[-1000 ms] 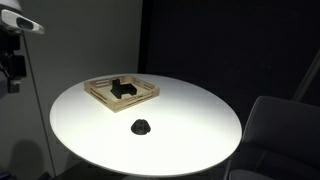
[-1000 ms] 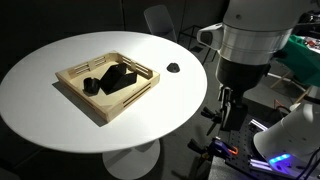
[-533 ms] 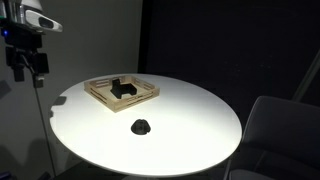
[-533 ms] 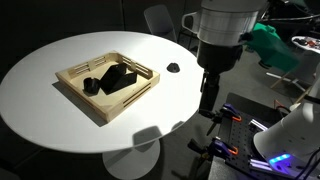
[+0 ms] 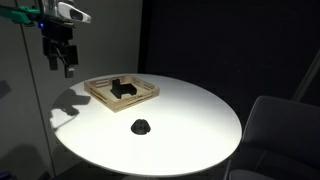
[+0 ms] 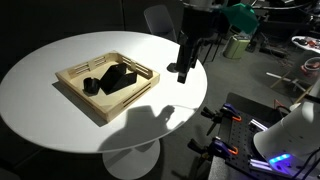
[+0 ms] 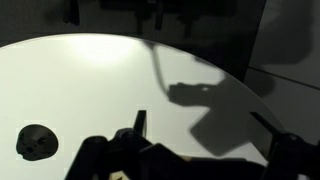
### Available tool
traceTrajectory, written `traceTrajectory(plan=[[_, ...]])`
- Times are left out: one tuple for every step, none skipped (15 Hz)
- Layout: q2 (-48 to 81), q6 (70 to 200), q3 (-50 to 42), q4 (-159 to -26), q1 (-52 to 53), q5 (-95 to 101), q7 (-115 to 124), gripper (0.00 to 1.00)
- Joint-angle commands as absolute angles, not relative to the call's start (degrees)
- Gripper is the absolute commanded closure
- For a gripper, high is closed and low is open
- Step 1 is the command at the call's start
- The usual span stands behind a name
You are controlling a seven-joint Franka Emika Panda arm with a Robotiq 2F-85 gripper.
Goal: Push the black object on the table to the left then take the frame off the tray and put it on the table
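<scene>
- I see the round white table (image 5: 195, 125) (image 6: 40, 115) carrying two things.
- The wooden tray (image 5: 141, 98) (image 6: 78, 99) sits at 11 o'clock, near the far edge.
- The black object (image 5: 141, 126) (image 7: 37, 142) lies near the centre, at 5 o'clock from the tray, apart from it.

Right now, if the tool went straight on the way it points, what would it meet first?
Probably the bare white table near its rim, beside the tray. The tool points straight down, and the black object lies well aside. Depth is unclear; it could just miss the edge.
</scene>
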State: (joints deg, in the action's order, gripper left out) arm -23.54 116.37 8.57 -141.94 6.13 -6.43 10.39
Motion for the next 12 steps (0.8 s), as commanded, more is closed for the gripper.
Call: traceTrajectory(plan=[[-23.78,117.59,5.91,-140.84,4.46,-7.04,9.71,0.00],[-24.29,117.88,5.08,-141.05,3.93,-7.13,9.59,0.00],[-24.69,118.16,4.34,-141.21,3.43,-7.17,9.56,0.00],[-25.24,118.30,3.53,-141.47,2.79,-7.16,9.52,0.00],[-25.62,118.45,2.82,-141.62,2.17,-7.11,9.59,0.00],[-26.11,118.60,2.04,-141.88,1.47,-7.14,9.61,0.00],[-26.43,118.87,1.28,-142.05,0.66,-7.05,9.70,0.00],[-26.62,119.16,0.47,-142.15,-0.20,-7.07,9.83,0.00],[-26.76,119.07,-0.35,-142.12,-0.84,-7.35,9.55,0.00],[-26.97,118.81,-0.97,-142.17,-1.29,-7.63,9.27,0.00],[-27.20,118.59,-1.22,-142.31,-1.54,-7.86,9.35,0.00],[-25.77,118.34,-0.22,-141.59,-1.37,-6.84,10.05,0.00]])
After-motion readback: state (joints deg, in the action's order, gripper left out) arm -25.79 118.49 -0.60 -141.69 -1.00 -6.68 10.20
